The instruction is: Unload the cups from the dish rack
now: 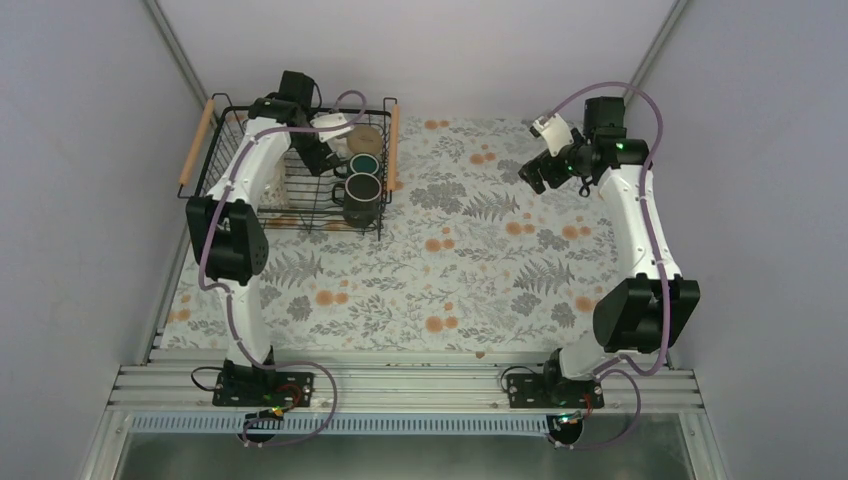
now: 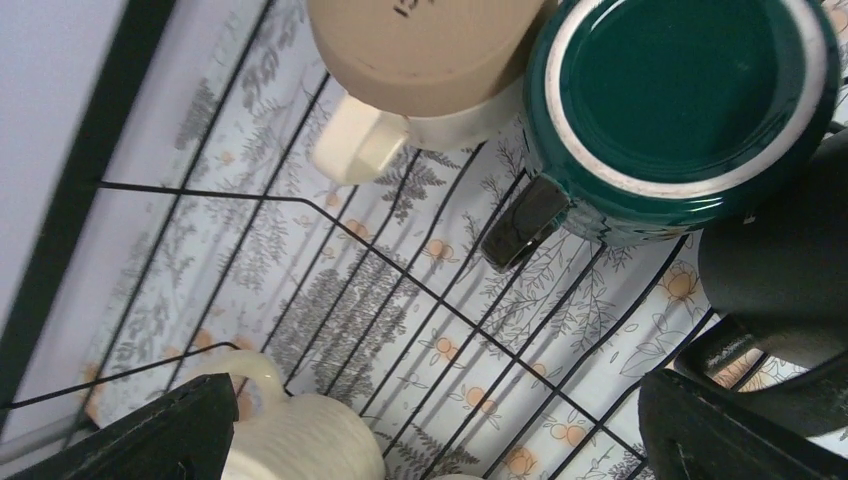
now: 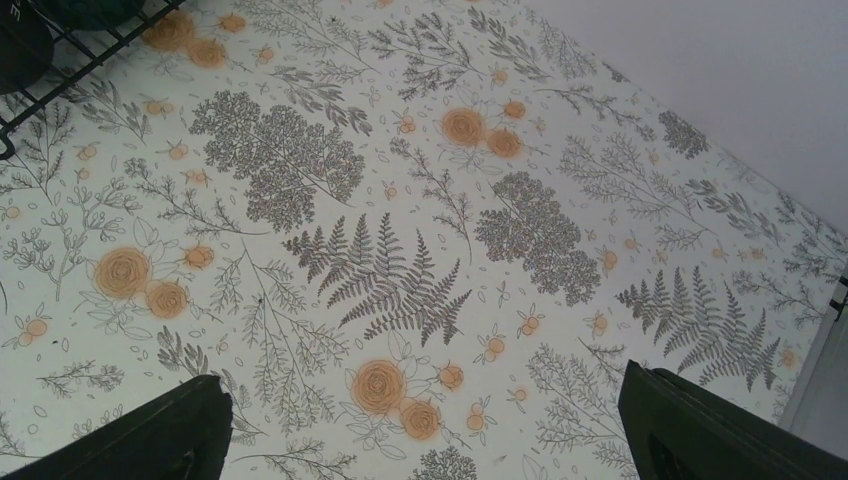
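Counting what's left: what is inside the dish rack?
Four mugs show: beige, dark green, dark grey, cream. The left arm covers part of the rack; more may hide there.

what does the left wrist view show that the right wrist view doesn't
Left wrist only: the inside of the rack with all four mugs: beige mug, green mug, dark mug, cream mug. Right wrist only: a wide stretch of floral cloth outside the rack, with just a rack corner and parts of the dark and green mugs at top left. Both: the cloth, black rack wire, and an open gripper holding nothing, the left gripper and the right gripper.
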`<action>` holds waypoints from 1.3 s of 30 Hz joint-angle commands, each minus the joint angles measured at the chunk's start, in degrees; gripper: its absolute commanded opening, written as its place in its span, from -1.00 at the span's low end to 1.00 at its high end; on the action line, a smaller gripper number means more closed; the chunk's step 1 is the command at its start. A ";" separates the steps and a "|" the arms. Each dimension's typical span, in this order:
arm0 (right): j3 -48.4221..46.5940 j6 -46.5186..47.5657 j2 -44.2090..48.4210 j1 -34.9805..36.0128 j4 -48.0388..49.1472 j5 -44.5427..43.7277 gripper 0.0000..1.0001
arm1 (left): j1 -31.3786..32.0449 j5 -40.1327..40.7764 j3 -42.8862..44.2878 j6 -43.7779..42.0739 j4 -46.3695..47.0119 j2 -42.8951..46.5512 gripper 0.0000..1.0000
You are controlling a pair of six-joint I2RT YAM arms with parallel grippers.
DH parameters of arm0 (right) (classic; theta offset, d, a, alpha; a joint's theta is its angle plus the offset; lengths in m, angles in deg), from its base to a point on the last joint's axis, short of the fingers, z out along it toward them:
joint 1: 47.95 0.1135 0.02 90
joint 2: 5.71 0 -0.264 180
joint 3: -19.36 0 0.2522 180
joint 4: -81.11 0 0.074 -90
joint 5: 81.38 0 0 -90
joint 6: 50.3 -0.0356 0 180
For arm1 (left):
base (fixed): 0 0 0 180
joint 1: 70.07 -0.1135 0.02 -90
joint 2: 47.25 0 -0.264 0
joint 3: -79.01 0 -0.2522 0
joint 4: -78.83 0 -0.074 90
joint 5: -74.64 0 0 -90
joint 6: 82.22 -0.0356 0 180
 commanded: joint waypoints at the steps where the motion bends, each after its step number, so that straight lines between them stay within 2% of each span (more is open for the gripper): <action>1: 1.17 -0.19 1.71 -0.25 1.77 -0.54 1.00 | 0.28 -1.76 -1.15 -1.16 1.11 3.47 1.00; 10: 1.07 -0.24 1.65 -0.30 1.33 -0.61 1.00 | 0.24 -6.68 -4.75 -4.92 0.79 6.86 1.00; 17: 0.05 0.39 1.21 -0.30 -0.78 -1.15 1.00 | 0.41 -7.23 -7.49 -6.14 1.20 5.56 0.94; 22: 1.25 0.65 1.75 -0.30 0.10 -1.88 1.00 | 0.86 -8.22 -6.78 -6.41 -1.22 2.58 0.67; 28: 3.02 0.87 1.66 -0.30 1.06 -2.06 1.00 | 1.16 -11.59 -4.94 -8.12 -4.45 0.11 0.59; 32: 4.45 0.92 1.62 -0.30 2.21 -2.33 1.00 | 1.66 -13.18 -2.23 -9.49 -9.24 -2.55 0.40; 39: 5.61 0.99 1.38 -0.28 3.00 -2.61 1.00 | 1.98 -15.97 -1.19 -12.42 -15.34 -2.14 0.39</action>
